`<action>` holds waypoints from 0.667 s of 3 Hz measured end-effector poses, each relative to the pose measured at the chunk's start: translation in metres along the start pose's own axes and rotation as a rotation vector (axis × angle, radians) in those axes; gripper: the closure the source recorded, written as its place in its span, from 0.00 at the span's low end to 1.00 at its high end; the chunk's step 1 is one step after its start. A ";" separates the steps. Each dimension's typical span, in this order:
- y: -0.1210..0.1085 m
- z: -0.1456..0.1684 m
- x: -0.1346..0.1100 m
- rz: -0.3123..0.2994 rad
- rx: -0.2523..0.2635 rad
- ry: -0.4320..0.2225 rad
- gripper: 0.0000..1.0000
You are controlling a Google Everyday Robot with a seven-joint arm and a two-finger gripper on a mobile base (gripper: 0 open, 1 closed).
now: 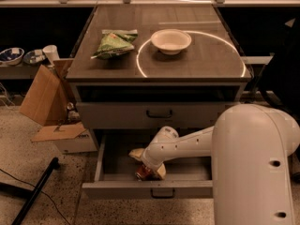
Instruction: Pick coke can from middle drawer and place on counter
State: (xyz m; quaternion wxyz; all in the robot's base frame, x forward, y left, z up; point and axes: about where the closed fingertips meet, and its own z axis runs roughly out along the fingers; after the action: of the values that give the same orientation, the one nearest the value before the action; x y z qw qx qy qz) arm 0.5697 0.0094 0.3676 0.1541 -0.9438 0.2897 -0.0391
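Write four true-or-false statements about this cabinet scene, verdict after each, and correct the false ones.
1. The coke can stands on the counter. False: it is inside the open middle drawer.
2. The white bowl and the green snack bag are both on the counter. True.
3. The gripper hovers over the white bowl. False: it is down in the middle drawer, at the coke can.
4. The upper drawer is shut. True.

One high view over the arm [187,146], facing counter [201,60], pincer [147,170] down in middle drawer [122,190]
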 end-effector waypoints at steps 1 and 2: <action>0.007 0.002 0.010 -0.003 -0.011 0.002 0.18; 0.017 -0.009 0.014 0.009 -0.009 0.016 0.39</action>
State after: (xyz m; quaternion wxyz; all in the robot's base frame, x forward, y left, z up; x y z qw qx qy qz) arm 0.5707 -0.0145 0.3705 0.1477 -0.9429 0.2952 -0.0445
